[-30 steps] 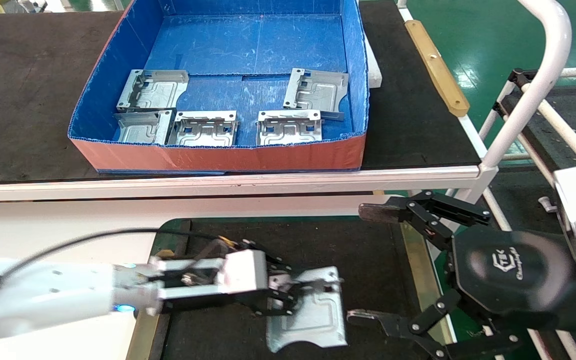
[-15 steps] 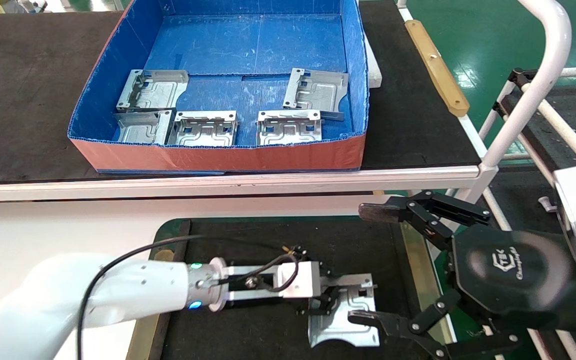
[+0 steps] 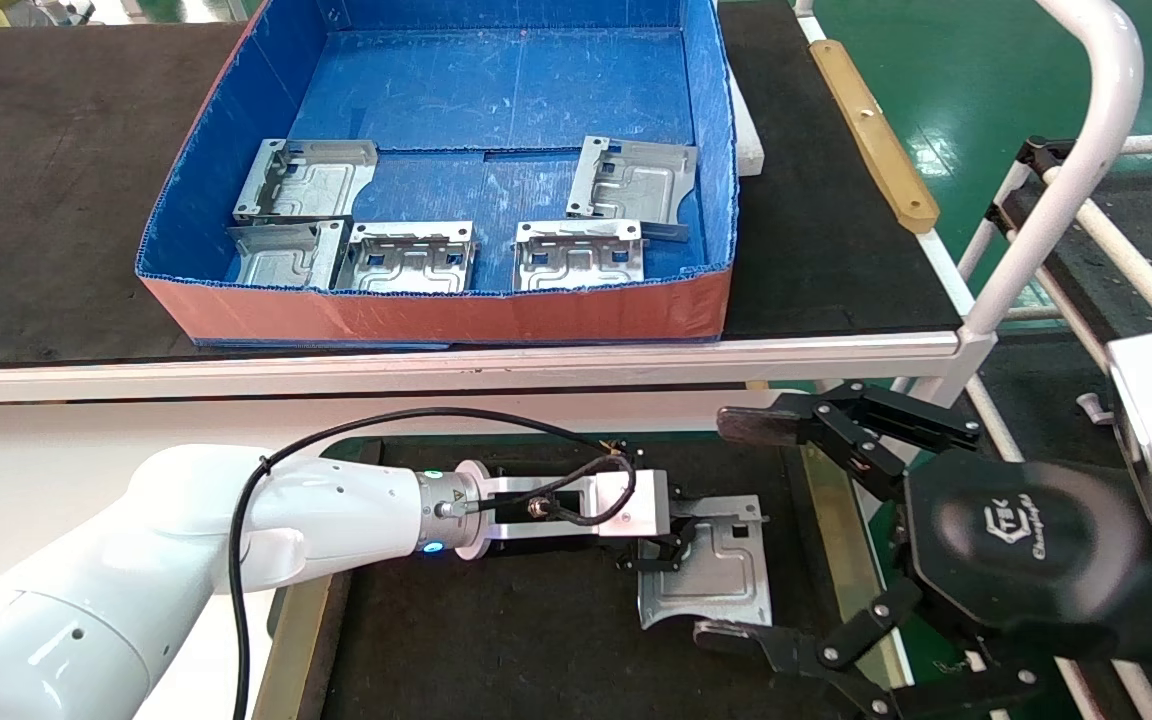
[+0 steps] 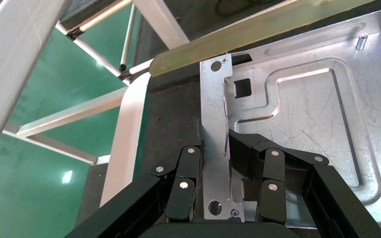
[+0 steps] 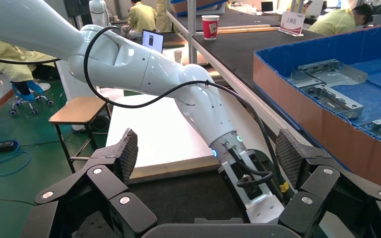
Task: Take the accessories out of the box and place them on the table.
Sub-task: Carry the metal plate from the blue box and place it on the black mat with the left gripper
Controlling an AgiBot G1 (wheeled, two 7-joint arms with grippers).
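My left gripper (image 3: 671, 545) is shut on the upright edge flange of one silvery accessory (image 3: 721, 575), which lies flat and low over the table's black mat (image 3: 536, 640), near its right tan strip (image 3: 836, 540). In the left wrist view the fingers (image 4: 245, 151) clamp the flange of this accessory (image 4: 307, 114). Several more accessories (image 3: 409, 258) lie in the blue box (image 3: 436, 310) on the bench beyond. My right gripper (image 3: 726, 528) is open and empty, with its fingers on either side of the held accessory's right end. It shows open in the right wrist view (image 5: 206, 153).
The box stands on a white-framed black-matted bench (image 3: 536, 355). A tan wooden strip (image 3: 871, 130) lies along the bench's right edge. A white tube rail (image 3: 1086, 150) rises at the right. My left arm (image 5: 198, 109) crosses the mat to the left of the right gripper.
My left gripper has carried the accessory rightward and farther from me across the mat, close to the right gripper's fingers. The right arm has not moved.
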